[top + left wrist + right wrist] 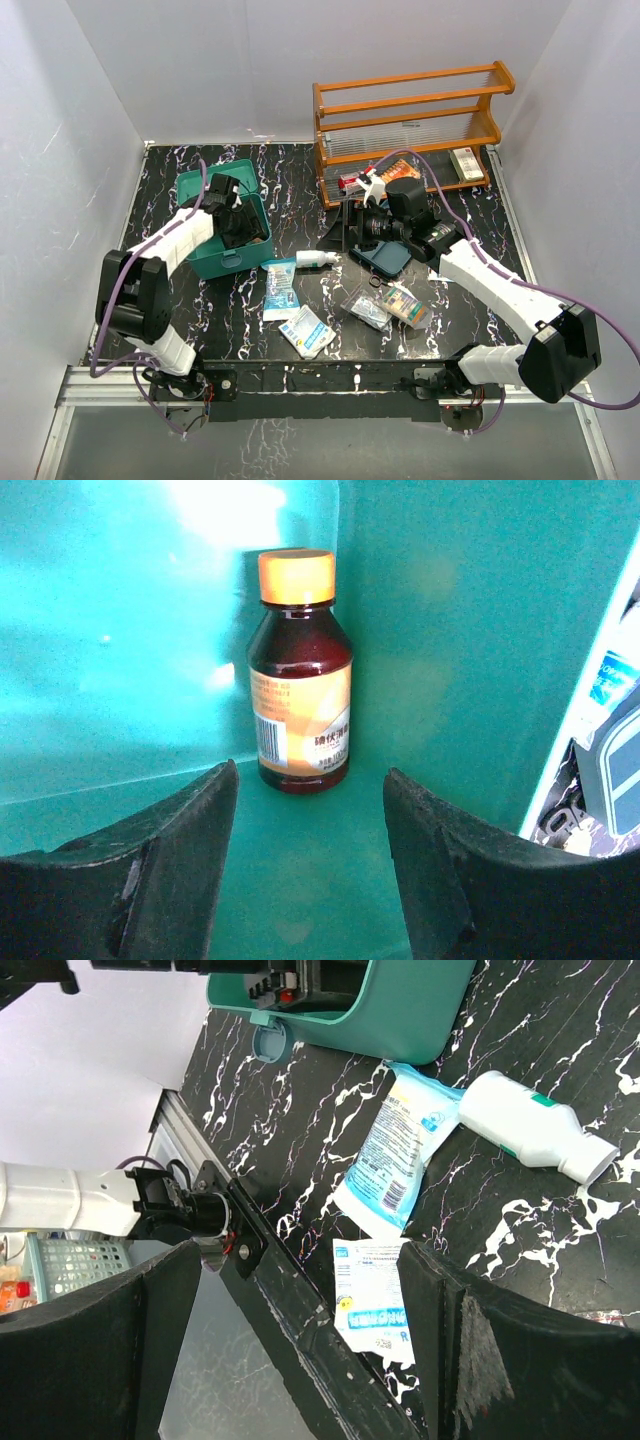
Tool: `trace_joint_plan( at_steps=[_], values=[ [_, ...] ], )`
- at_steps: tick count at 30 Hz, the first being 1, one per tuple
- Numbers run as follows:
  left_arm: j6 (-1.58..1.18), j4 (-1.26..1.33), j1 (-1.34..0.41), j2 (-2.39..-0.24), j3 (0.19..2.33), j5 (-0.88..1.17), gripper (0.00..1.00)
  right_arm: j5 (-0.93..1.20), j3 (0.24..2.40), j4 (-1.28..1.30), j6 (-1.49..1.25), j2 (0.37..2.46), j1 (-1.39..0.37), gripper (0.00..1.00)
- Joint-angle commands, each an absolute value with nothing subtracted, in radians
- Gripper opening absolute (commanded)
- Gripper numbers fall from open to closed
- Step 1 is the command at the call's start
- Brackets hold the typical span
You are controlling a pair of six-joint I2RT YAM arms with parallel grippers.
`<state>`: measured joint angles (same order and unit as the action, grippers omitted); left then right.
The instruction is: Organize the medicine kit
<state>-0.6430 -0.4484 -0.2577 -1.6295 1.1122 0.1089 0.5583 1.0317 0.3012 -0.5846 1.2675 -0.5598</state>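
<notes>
The teal medicine kit [205,190] stands open at the left of the table; its outer wall and latch show in the right wrist view [350,1005]. My left gripper [238,222] is down inside it, open and empty [310,777]. A brown syrup bottle with an orange cap [300,670] lies on its side in the kit's corner, just beyond the fingertips and apart from them. My right gripper [352,228] is open and empty [300,1260], held above the table middle. A white bottle [315,259] [530,1125] lies on its side beside the kit.
A blue wipes packet [281,287] [395,1150] and a white-blue sachet [307,331] [375,1300] lie near the front. Clear bags [368,308], a colourful box [405,305] and a dark blue tray [385,258] sit centre-right. The orange wooden rack [405,125] stands at the back.
</notes>
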Motion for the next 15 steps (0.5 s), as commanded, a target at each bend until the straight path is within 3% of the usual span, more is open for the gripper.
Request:
trace_joint_plan(
  at_steps=[1,15],
  values=[
    [-0.634,-0.489,-0.263,-1.524,1.126,0.039,0.59,0.534,1.033,0.234,-0.577,1.263,-0.555,0.79],
    [-0.671,-0.202,-0.263,-1.373,0.937,0.0,0.59,0.24,0.92,0.204,-0.584,1.222,-0.555,0.75]
  ],
)
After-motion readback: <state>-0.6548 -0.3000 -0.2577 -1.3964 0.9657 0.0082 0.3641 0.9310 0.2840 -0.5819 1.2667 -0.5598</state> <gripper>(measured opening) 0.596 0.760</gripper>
